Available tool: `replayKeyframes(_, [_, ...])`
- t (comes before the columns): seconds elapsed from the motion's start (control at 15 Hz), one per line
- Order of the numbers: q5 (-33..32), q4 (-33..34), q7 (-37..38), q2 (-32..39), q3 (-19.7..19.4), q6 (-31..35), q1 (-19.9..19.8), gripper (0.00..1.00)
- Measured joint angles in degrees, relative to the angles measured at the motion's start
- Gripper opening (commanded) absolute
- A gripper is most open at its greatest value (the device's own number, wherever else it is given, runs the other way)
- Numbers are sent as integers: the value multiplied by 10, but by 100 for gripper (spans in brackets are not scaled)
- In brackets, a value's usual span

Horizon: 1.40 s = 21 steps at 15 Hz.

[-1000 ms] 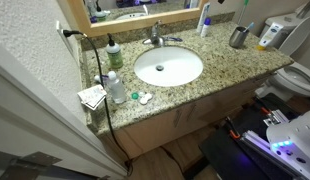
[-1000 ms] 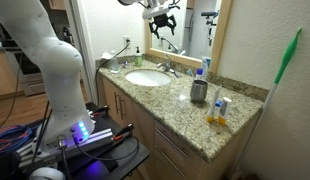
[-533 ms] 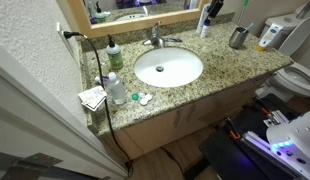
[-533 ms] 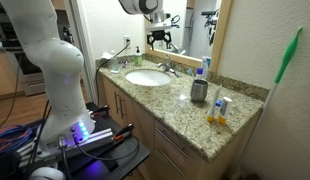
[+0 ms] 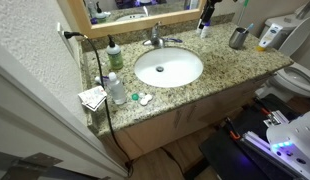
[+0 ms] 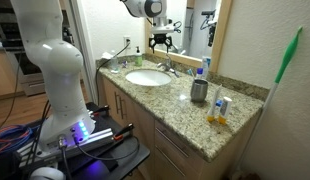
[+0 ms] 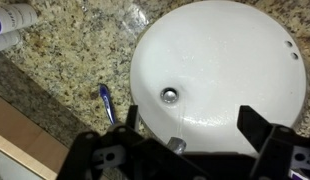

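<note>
Above sink [image 7: 220, 60], tool [image 7: 187, 125] spread (tube [image 7: 15, 17] label blurred)

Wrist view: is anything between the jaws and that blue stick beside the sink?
Nothing visible does. The open gripper hangs in the air above the sink, and the blue stick lies uncovered on the counter beside the basin. The faucet sits below the jaws, off to one side of the stick.
</note>
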Motion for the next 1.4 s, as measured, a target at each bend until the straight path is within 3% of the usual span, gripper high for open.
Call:
replayKeyframes(0.33, [16,40,-3,68,14,13,-19,100])
replayKeyframes(0.8, [23,224,7,246,42,28,-66,100])
replayKeyframes(1.4, [-30,250,-12,302,66,44,-79,100])
